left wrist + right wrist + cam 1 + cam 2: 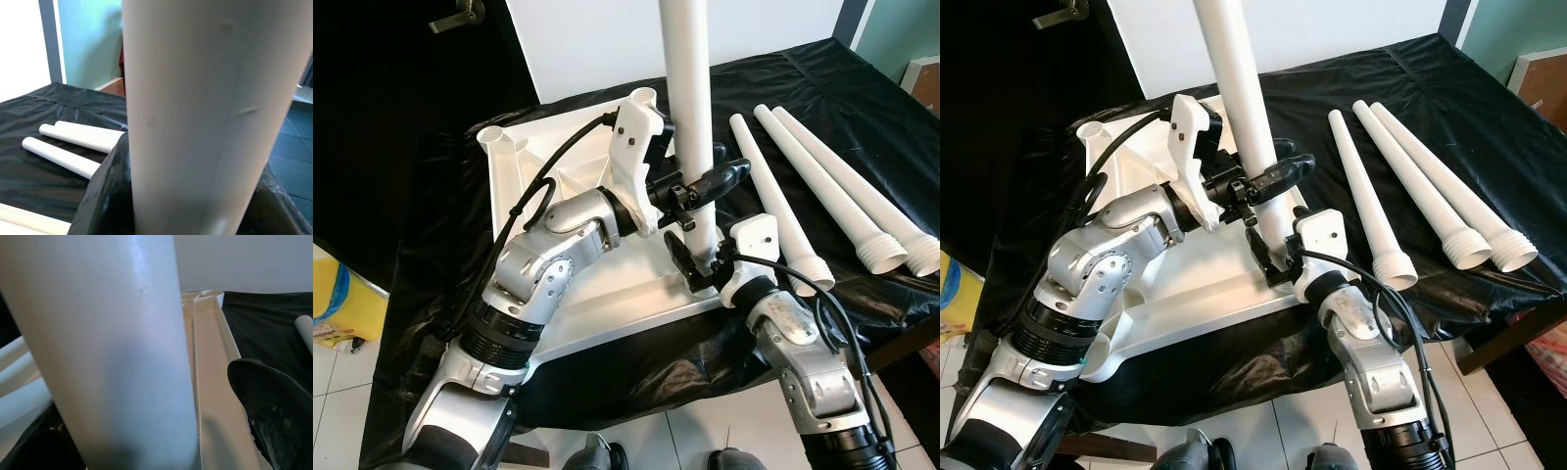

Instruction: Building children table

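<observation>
Standing upright at the near right corner of the upturned white tabletop [607, 294], the table leg [690, 88] points straight up. We have our left gripper [697, 186] clamped round it higher up, and our right gripper [693, 262] open round it near its base. Three spare legs [813, 166] lie right of it on the black sheet [862, 98], near the sheet's right edge.

Both eye views look steeply down from the head onto the upturned tabletop [607, 323] on black sheeting [822, 88]. Each wrist view sits hard against the upright leg [205, 112], sharing it with the eye views; the left one faces the loose legs [73, 142].
</observation>
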`<state>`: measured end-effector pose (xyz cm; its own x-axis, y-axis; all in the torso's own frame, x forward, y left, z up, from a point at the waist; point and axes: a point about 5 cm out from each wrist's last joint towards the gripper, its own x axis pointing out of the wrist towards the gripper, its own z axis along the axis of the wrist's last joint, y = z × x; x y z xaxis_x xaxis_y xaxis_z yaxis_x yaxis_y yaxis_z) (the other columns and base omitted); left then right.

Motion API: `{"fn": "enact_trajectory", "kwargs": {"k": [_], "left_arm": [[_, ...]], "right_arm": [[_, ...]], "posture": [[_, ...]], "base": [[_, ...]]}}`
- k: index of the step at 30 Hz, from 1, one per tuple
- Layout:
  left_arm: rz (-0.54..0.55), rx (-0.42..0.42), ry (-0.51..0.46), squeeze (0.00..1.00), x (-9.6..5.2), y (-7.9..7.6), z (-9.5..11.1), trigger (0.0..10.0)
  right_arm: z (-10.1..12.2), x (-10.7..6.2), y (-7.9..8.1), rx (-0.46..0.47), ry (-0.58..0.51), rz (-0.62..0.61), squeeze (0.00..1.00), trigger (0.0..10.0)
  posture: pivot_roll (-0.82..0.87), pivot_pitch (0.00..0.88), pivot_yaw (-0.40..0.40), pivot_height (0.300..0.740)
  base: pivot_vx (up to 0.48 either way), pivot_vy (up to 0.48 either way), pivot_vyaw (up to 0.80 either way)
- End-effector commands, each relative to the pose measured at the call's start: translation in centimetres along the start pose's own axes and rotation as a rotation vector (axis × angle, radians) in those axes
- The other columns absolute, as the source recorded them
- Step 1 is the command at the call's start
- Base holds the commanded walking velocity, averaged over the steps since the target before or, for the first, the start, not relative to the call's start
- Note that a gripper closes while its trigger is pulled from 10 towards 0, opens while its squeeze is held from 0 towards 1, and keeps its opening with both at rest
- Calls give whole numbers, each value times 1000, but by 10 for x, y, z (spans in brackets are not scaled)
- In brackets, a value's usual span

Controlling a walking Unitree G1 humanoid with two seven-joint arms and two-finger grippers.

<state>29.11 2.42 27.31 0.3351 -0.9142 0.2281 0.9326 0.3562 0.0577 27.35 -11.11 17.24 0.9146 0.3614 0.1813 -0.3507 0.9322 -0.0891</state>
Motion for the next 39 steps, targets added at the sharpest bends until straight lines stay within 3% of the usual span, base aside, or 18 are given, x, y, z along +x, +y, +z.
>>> {"fn": "enact_trajectory", "kwargs": {"k": [1,9,24,26,39], "left_arm": [[96,0,16,0,-2,7,-4,10000],[94,6,5,0,-1,5,-7,10000],[68,15,-3,0,1,3,-9,10000],[72,14,-4,0,3,3,-9,10000],[71,11,-6,0,2,2,-10,10000]], "right_arm": [[0,-1,1,1,-10,-24,0,10000],[-1,0,1,-3,-15,-46,0,10000],[-3,-1,1,-21,-14,-40,0,10000],[-4,-1,-2,-23,-13,-38,0,10000],[-4,-3,-3,-32,-18,-38,0,10000]], "posture": [[-95,119,126,740],[-106,116,131,740],[-125,141,53,740],[-82,113,99,740],[-103,105,105,740]], "base": [[0,0,0],[0,0,0],[0,0,0],[0,0,0],[0,0,0]]}}
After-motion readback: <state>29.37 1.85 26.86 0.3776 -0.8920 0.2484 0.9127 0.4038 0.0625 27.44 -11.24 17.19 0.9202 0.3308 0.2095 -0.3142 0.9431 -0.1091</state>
